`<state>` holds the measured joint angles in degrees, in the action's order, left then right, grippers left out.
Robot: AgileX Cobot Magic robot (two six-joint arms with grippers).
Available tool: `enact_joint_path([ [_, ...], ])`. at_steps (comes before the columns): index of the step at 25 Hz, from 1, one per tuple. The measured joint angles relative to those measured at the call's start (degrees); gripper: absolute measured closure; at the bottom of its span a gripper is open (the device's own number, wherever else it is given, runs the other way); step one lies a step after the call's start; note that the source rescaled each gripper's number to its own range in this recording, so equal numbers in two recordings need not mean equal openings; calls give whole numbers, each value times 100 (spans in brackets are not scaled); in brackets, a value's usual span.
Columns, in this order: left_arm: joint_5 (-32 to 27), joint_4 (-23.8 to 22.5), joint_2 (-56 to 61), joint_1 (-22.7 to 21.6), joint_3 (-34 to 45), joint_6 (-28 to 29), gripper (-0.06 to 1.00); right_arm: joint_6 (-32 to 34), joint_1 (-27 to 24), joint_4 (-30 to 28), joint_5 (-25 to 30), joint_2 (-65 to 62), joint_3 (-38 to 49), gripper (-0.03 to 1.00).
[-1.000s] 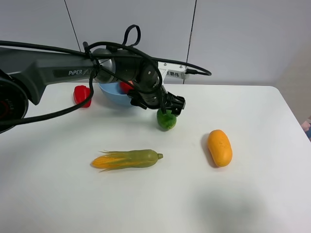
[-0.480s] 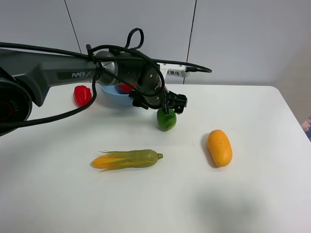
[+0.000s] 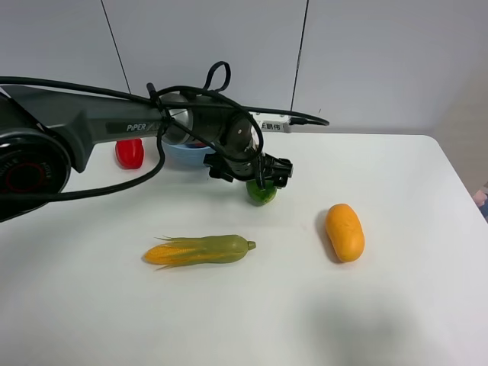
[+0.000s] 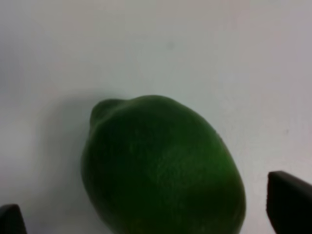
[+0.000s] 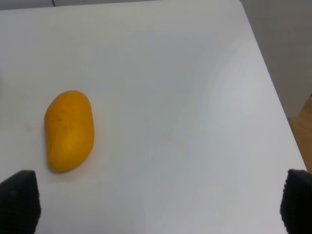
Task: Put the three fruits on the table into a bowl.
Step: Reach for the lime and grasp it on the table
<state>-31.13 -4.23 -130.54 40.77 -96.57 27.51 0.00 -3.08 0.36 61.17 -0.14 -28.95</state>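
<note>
At the upper left of the high view a red pepper (image 3: 130,152) sits beside the light-blue bowl (image 3: 183,155), which the left arm largely hides, so its contents cannot be made out. Just right of the bowl, at centre, the left gripper (image 3: 264,178) hangs low over the lime (image 3: 261,194). The wrist view shows its jaws spread, one on each side of the fruit and neither touching it, which looks like the line-up for a grasp. The lime rests on the white bench (image 3: 396,305), near the bowl. Below centre lies the corn cob (image 3: 200,250), not part of the job. To the right the mango (image 3: 345,232) waits on the bench. The right gripper (image 5: 156,207) is wide apart and empty above it, likely ready for its turn.
</note>
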Motion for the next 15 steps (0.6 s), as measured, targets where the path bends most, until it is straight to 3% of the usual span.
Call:
enact_joint_path([
  [15, 349, 21, -327, 0, 0, 0, -3, 0, 0, 0, 0, 0, 0, -3],
])
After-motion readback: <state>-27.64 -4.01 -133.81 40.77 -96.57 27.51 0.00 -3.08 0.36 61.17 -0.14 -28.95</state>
